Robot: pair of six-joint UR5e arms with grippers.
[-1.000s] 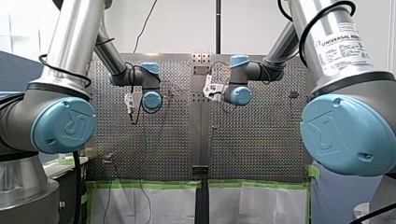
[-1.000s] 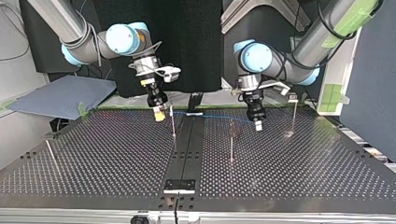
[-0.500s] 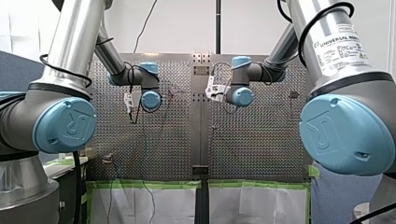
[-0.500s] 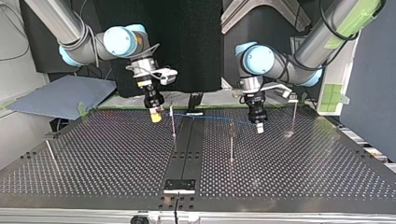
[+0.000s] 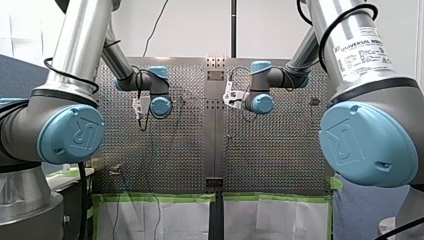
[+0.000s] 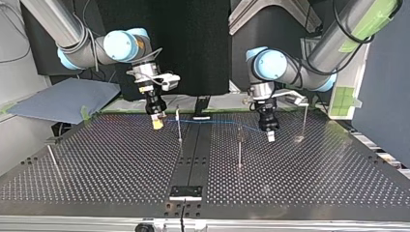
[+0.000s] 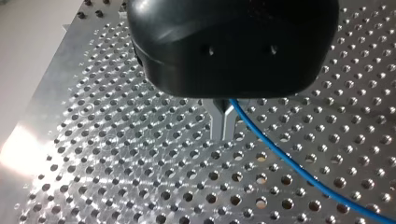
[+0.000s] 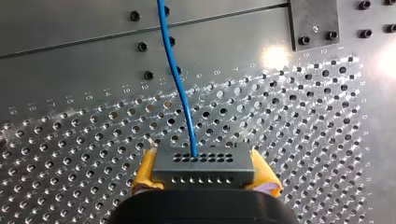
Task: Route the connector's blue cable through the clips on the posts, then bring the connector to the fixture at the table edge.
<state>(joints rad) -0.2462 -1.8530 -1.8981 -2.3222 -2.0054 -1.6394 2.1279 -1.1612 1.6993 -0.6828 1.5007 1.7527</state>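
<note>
My right gripper (image 8: 205,179) is shut on the grey connector (image 8: 204,163), its yellow pads (image 8: 145,170) on either side of the block. The blue cable (image 8: 180,79) leaves the connector's face and runs ahead over the plate. In the top view my right gripper (image 6: 157,123) hangs just left of a thin post (image 6: 179,126). The cable (image 6: 217,122) passes that post near its top and reaches my left gripper (image 6: 270,136). In the left wrist view my left gripper (image 7: 223,125) has its metal fingers shut on the blue cable (image 7: 289,163), just above the perforated table.
A second post (image 6: 239,150) stands between the grippers, nearer the camera, and a third (image 6: 305,121) beyond my left gripper. Another post (image 6: 52,159) leans at the top view's far left. The fixture plate (image 6: 185,192) sits at the near table edge, on the dark centre strip (image 6: 193,154).
My right gripper has carried the connector toward the top view's left, away from the first post. My left gripper has shifted slightly right and higher with the cable.
</note>
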